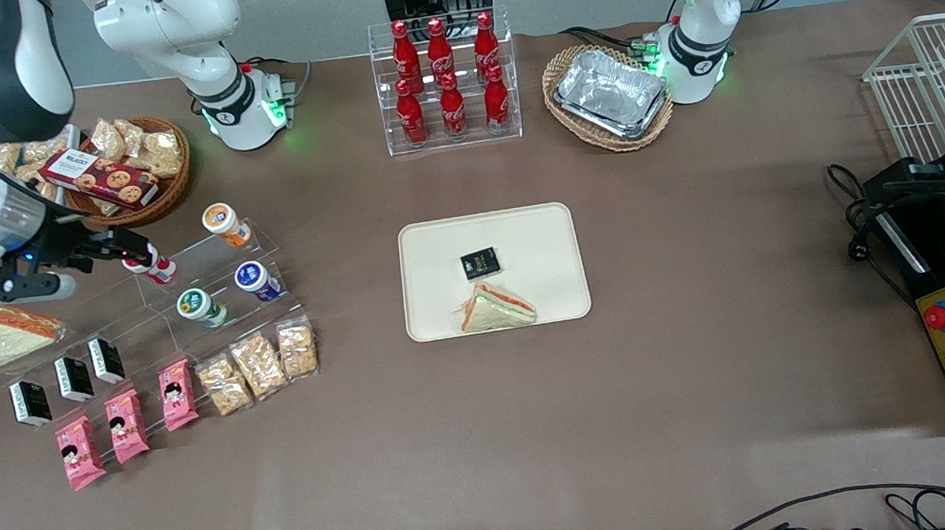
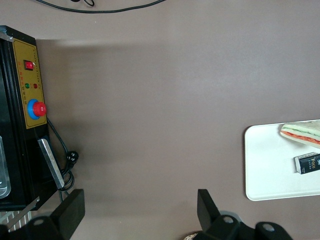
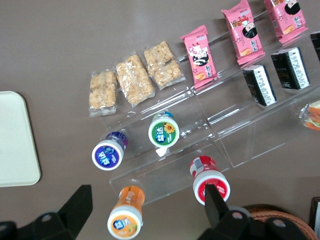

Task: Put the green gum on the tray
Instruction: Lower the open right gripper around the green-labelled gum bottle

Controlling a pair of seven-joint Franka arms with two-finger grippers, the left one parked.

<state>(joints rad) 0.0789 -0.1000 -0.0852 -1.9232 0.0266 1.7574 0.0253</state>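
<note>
A: Item one, the green gum [image 1: 201, 307]?
B: Left part of the front frame, lying on the middle step of the clear stand [image 1: 192, 293], beside the blue-lidded bottle [image 1: 257, 281]. Orange-lidded bottle [image 1: 226, 224] and red-lidded bottle [image 1: 152, 266] sit one step up, farther from the camera.

A: The gripper [image 3: 145, 210]?
B: Released, fingers spread wide, holding nothing; it hovers above the stand's upper step, over the gap between the orange-lidded and red-lidded bottles.

A: The tray [image 1: 549, 235]?
B: Centre of the frame on the brown desk [image 1: 695, 349], well apart from the stand. It carries a sandwich [image 1: 496, 307] and a small black packet [image 1: 481, 263].
</note>
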